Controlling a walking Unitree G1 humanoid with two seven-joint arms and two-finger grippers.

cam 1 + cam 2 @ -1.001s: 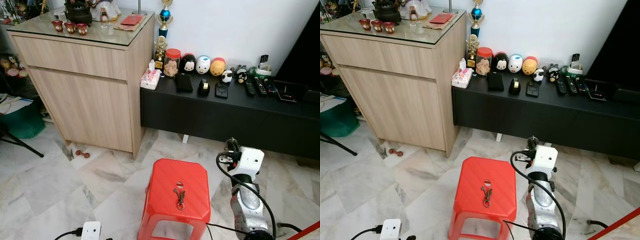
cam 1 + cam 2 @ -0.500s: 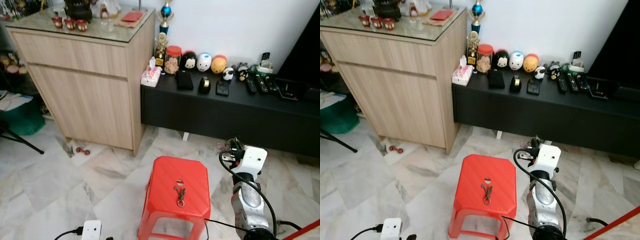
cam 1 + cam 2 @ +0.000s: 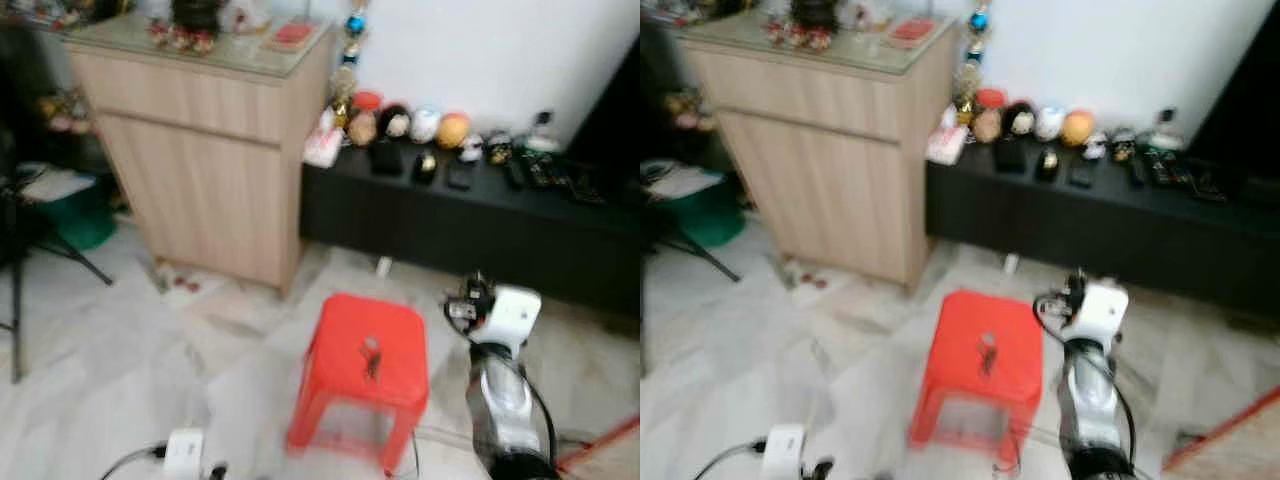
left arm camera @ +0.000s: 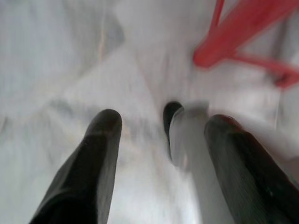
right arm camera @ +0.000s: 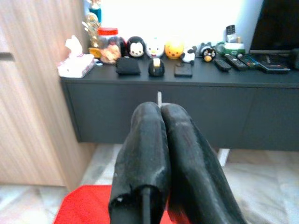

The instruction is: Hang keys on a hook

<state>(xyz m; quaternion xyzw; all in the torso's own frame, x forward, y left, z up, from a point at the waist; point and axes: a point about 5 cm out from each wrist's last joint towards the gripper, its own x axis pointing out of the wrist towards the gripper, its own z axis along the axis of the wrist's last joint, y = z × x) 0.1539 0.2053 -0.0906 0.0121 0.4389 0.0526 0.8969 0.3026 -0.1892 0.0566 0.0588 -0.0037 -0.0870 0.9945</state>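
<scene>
Room: domestic interior, pale marble-tiled floor, head views blurred by motion.

Item 1, nearest: left gripper, fingers spread apart and holding nothing, hanging over the floor beside red stool legs.

Item 2: white plug adapter with cable, on the floor.

Item 3: right gripper, raised to the right of the stool, its two black fingers pressed together, nothing held.

Item 4: red plastic stool, square-topped.

Item 5, the task's thing: keys, a small bunch lying flat at the centre of the stool top, apart from both grippers. Judged light, hard metal, loose-jointed, so likely to swing and to slide on the smooth plastic. Ring not distinguishable in the blur; the ring end would be the best hold, leaving a loop free for the hook.

Item 6: wooden cabinet, glass-topped.

Item 7: low black counter against the white wall, carrying round character figures, a jar and remotes.

No hook identified.
</scene>
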